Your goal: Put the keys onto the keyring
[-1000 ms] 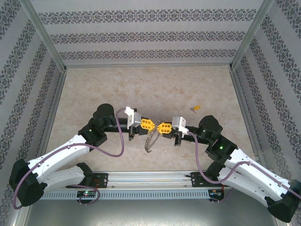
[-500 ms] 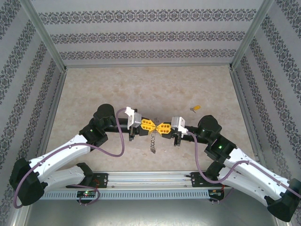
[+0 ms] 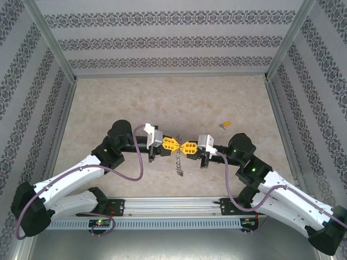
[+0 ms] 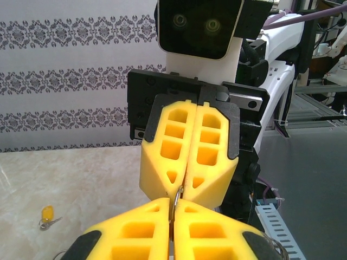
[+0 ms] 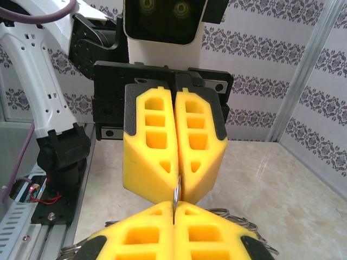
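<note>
Your left gripper (image 3: pixel 177 144) pinches keyring (image 3: pixel 179 163) | right gripper (image 3: pixel 185 147) pinches it too, tip-to-tip | yellow-tagged key (image 3: pixel 225 124) lies well apart

Two arms are counted, a left arm (image 3: pixel 70 181) and a right arm (image 3: pixel 287 197); two end effectors are counted, the left end effector (image 3: pixel 178 144) and the right end effector (image 3: pixel 184 147); two yellow fingers (image 4: pixel 168 146) are seen on each, four altogether; one keyring (image 3: pixel 179 162) is counted; one yellow-headed key (image 3: pixel 225 124) is counted on the single surface (image 3: pixel 135 103).
</note>
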{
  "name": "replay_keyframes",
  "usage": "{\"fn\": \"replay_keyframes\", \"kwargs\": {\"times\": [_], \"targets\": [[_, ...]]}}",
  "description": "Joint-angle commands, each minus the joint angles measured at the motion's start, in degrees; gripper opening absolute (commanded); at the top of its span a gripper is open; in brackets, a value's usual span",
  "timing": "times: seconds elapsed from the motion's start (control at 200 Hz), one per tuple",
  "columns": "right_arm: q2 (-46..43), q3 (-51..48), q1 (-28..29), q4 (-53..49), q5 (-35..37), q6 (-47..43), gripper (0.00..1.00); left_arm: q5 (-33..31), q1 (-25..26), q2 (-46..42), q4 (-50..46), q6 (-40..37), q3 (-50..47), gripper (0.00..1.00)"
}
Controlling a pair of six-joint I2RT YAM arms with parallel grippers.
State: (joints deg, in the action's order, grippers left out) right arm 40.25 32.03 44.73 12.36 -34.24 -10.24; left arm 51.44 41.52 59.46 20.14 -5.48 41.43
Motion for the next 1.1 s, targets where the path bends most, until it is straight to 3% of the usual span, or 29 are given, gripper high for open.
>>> {"fn": "replay_keyframes", "kwargs": {"times": [0.0, 0.345, 0.45, 0.565, 0.804, 0.959, 1.094], "targets": [[-1.6, -0.2, -0.4, 5.0, -3.4, 0.9, 0.00, 0.5, 0.1, -0.7, 3.6, 0.9, -0.8, 0.12], [-2.2, -0.6, -0.7, 5.4, -4.3, 1.3, 0.00, -0.1, 0.1, -1.3, 3.5, 0.8, -1.1, 0.12], [-2.2, -0.6, -0.7, 5.3, -4.3, 1.4, 0.00, 0.0, 0.1, -1.4, 3.6, 0.9, -1.1, 0.09], [-2.0, -0.6, -0.7, 5.4, -4.1, 1.3, 0.00, 0.0, 0.1, -1.5, 3.7, 0.8, -1.2, 0.00], [-1.5, -0.4, -0.8, 4.6, -2.2, 1.4, 0.00, 0.0, 0.1, -1.7, 3.6, 0.6, -1.2, 0.00], [-1.4, 0.0, -0.8, 2.8, 1.5, 1.8, 0.41, -2.9, 0.1, -2.2, 1.4, -0.8, -1.0, 0.00], [-3.7, 0.5, -1.0, -0.6, 5.9, 2.0, 0.54, -9.1, 0.1, -2.5, -2.5, -2.4, -0.7, 0.00]]}}
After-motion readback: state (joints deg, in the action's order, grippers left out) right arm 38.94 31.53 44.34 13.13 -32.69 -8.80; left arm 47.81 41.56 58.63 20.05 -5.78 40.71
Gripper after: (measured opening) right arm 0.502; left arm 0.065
